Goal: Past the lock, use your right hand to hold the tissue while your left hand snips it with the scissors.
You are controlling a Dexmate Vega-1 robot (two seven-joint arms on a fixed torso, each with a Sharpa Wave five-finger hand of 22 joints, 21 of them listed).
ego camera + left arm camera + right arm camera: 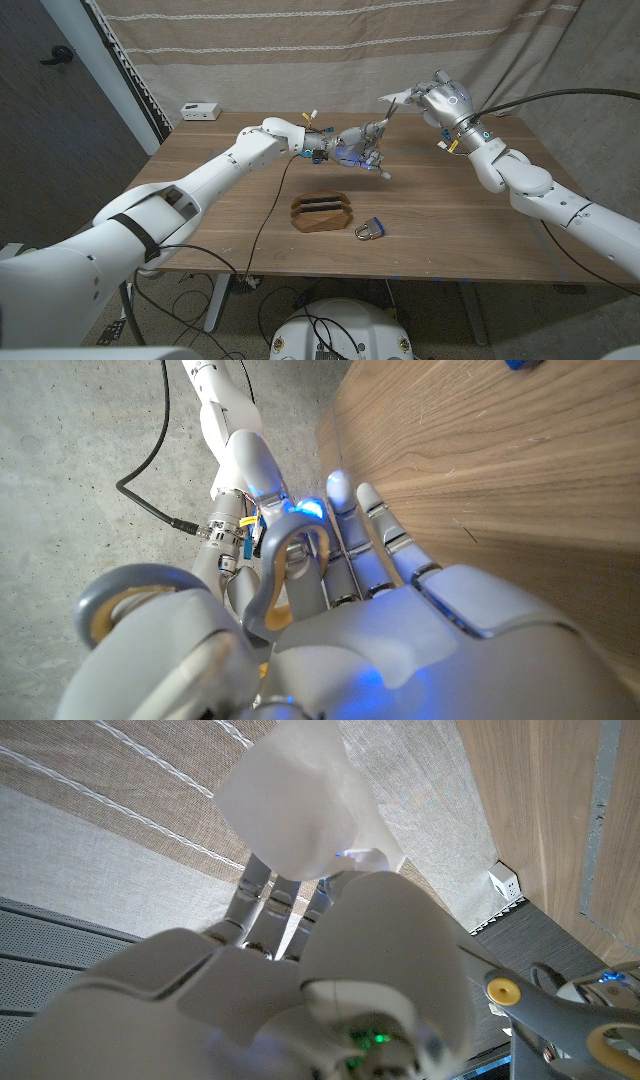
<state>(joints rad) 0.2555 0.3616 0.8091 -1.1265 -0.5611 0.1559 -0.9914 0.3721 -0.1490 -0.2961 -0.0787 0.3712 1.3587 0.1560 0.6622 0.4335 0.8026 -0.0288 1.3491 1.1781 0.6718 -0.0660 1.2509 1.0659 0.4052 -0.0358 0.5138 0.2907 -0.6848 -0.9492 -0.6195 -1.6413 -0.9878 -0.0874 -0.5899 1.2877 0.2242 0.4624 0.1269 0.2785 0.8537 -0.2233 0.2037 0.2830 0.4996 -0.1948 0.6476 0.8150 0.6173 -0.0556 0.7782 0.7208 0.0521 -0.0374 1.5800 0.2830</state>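
Head view first: left hand [352, 148] is raised over the far middle of the wooden bench [230, 215], gripping the scissors [378, 140], whose blades angle up toward the tissue [395, 98]. That white tissue is pinched in the right hand [440, 100], held in the air above the far right part of the bench, just beside the scissor tips. Nearer the robot, a wooden holder [322, 212] sits on the bench with a padlock [370, 230] just beside it. A small white box [201, 111] rests at the far left corner. Left wrist view: the left hand [380, 620] is wrapped around a grey scissor handle [285, 575]. Right wrist view: the right hand [300, 970] clutches the tissue [290, 810] at its fingertips, before a striped curtain [120, 810]; the scissors [560, 1020] show beside it.
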